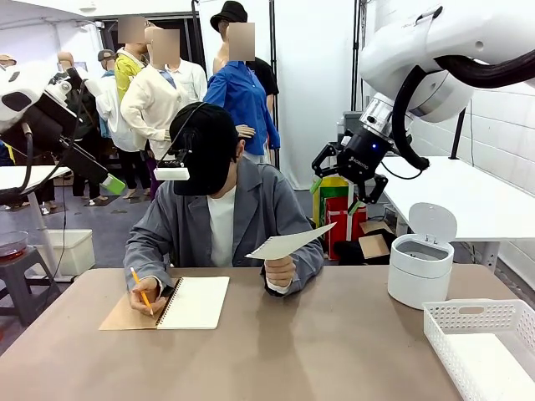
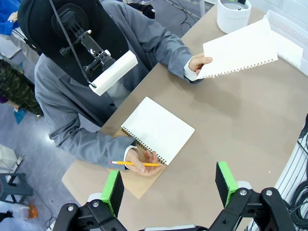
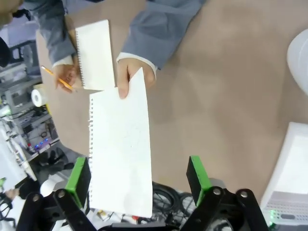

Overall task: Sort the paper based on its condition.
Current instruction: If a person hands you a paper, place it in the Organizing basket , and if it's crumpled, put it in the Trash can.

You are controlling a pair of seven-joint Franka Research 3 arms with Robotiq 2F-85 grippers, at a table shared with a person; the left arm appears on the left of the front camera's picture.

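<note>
Overhead, left gripper (image 2: 169, 178) and right gripper (image 3: 137, 168) gape, empty; at twelve o'clock, the person's hand (image 3: 126, 82) holds plain paper (image 3: 120, 144).

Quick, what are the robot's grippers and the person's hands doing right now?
Left gripper: open, empty.
Right gripper: open, empty.
Person's left hand: holding a sheet of paper.
Person's right hand: holding a pencil.

Robot lab — partition walls (image 1: 309, 83), loose cables (image 2: 294, 168), wkbench (image 1: 451, 196)

Both arms hover high, left fingers (image 2: 113, 188) and right fingers (image 3: 196, 173) spread.
</note>
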